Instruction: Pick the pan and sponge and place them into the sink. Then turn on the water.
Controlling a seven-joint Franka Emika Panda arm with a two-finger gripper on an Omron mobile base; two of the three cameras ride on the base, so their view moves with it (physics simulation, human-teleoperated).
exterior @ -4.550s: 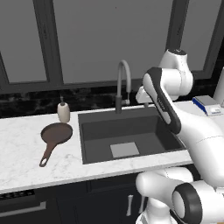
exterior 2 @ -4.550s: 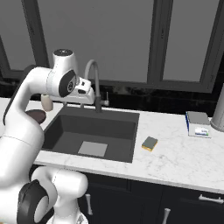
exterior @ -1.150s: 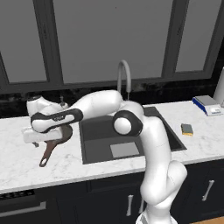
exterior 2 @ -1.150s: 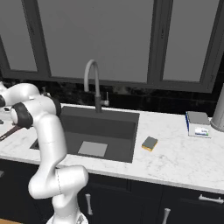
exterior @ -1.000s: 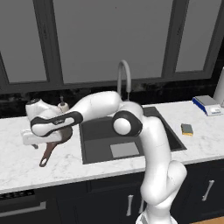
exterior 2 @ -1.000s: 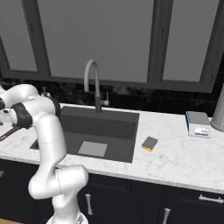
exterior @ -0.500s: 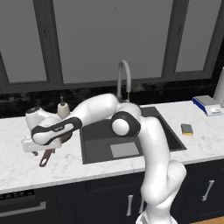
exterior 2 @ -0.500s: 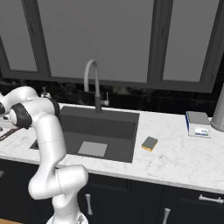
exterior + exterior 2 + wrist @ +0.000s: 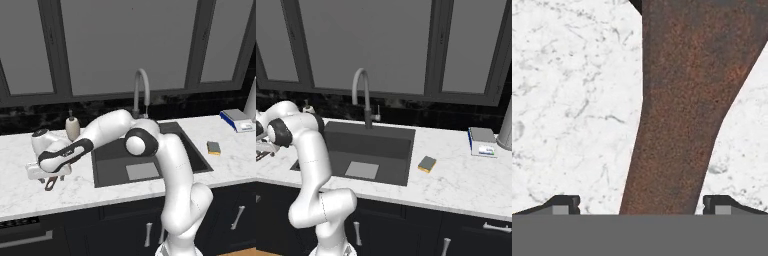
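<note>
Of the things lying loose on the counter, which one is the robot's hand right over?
The pan: its reddish-brown handle runs between the open jaws, left of the sink. The sponge and blue-and-white box lie far right.

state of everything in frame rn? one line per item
gripper: open, a finger on each side of the pan handle, not closed.
pan: flat on the counter left of the sink, not lifted.
sponge: on the counter right of the sink.
sink: holds nothing yet.
faucet: off, no stream.

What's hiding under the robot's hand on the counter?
The pan lies there on the white counter. Its handle runs between the open gripper fingertips. The hand covers its round bowl.
</note>
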